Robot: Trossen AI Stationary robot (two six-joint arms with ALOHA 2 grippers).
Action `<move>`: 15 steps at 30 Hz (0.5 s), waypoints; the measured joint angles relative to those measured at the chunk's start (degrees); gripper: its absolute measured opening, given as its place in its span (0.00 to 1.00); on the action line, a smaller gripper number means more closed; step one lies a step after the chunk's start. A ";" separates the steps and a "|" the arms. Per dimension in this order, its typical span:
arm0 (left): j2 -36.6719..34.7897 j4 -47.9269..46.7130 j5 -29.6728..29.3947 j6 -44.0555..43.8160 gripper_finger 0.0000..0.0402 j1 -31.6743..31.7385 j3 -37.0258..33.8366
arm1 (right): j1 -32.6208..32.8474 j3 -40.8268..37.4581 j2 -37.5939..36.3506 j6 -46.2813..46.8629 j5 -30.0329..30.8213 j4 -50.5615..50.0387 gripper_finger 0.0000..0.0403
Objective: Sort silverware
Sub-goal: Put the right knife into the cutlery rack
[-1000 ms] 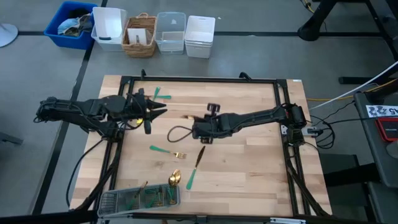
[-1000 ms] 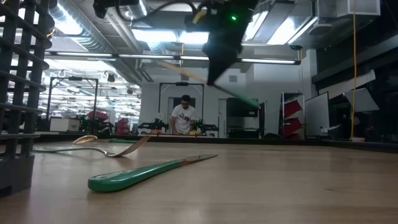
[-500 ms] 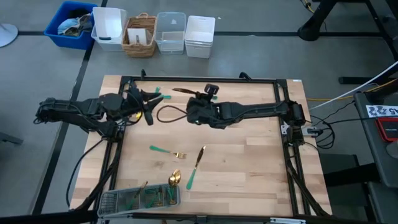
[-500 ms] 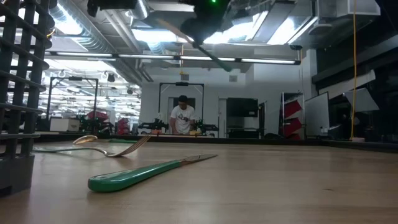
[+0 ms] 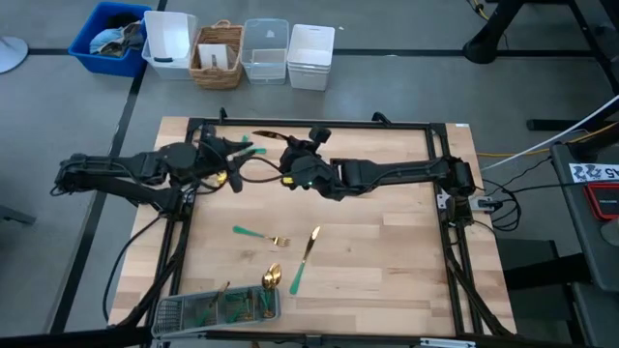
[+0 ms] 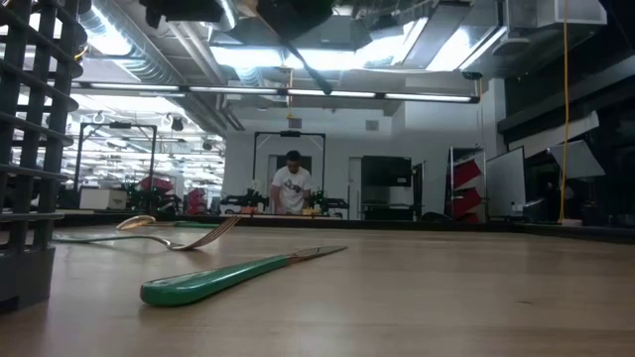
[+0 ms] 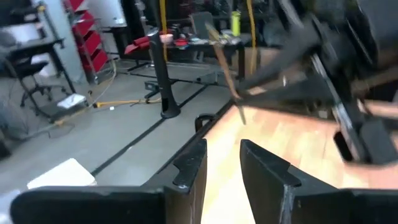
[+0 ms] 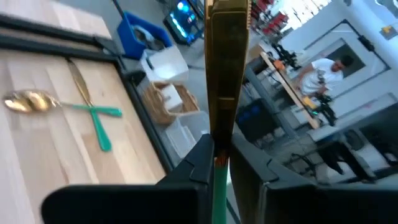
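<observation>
My right gripper (image 5: 293,155) hangs above the table's far middle, shut on a knife (image 8: 225,74) with a gold blade and teal handle. My left gripper (image 5: 230,160) is open just to its left and holds nothing; its fingers (image 7: 189,165) stand slightly apart. Below them a spoon (image 8: 25,102) and a knife (image 8: 81,81) lie crossed on the wood. A fork (image 5: 261,236) and a knife (image 5: 305,257) lie flat near the table's near middle. In the low view the knife (image 6: 218,278) lies in front. My right gripper pinches the knife between its two fingers where the gold blade meets the teal handle (image 8: 219,163). The knife is lifted clear of the table. Its blade (image 5: 269,137) sticks out past the fingers toward the table's far left.
A grey mesh tray (image 5: 172,311) with several pieces sits at the near left edge; its wall (image 6: 25,149) fills the low view's left. Bins and a basket (image 5: 218,56) stand on the floor beyond the far edge. A person (image 6: 291,188) stands in the room behind.
My right gripper has risen from the table's middle and swung toward the far left, turning as it went, and has carried the knife up close to the left gripper. The pieces lying on the table have stayed where they were.
</observation>
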 joint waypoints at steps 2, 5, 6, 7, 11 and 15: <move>1.19 -0.02 1.32 2.80 0.24 0.00 0.00 | 0.00 0.01 0.00 -0.02 -1.78 1.67 0.10; 3.00 -0.08 1.90 5.80 0.28 0.00 0.00 | 0.00 -0.01 0.00 -0.01 -4.59 3.85 0.10; 3.69 -0.04 1.89 6.31 0.29 0.00 0.00 | 0.00 -0.01 0.00 -0.04 -5.56 4.32 0.10; 4.34 -0.01 1.88 7.07 0.31 0.00 0.00 | 0.00 -0.01 0.00 0.11 -6.64 4.61 0.10; 6.50 0.19 1.90 8.48 0.39 0.00 0.00 | 0.00 -0.01 0.00 0.91 -9.65 4.56 0.10; 7.36 3.29 1.87 5.70 0.43 0.00 0.00 | 0.02 -0.01 0.00 0.96 -9.70 4.60 0.10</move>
